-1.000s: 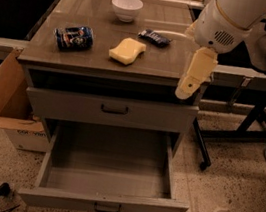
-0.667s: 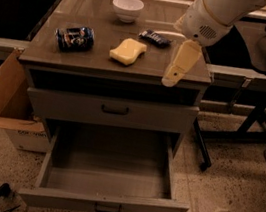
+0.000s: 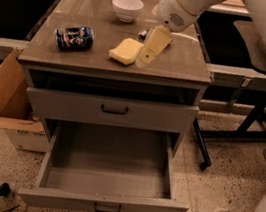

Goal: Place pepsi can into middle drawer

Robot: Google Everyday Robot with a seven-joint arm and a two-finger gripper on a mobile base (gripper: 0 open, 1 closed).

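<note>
The pepsi can (image 3: pixel 74 38) lies on its side at the left of the cabinet top (image 3: pixel 79 61), dark blue with white and red marks. The middle drawer (image 3: pixel 106 172) is pulled open below, its tray holding nothing. My gripper (image 3: pixel 149 54) hangs over the middle of the top, right beside the yellow sponge (image 3: pixel 125 51) and well to the right of the can. It holds nothing.
A white bowl (image 3: pixel 126 7) stands at the back of the top. A dark snack packet (image 3: pixel 143 33) lies mostly hidden behind my arm. The upper drawer front (image 3: pixel 112 109) is closed. A cardboard box (image 3: pixel 9 100) stands at the left, black stand legs (image 3: pixel 240 133) at the right.
My gripper has moved left and back from the cabinet's right front corner to over the middle of the top, beside the sponge. The can and drawer have not moved.
</note>
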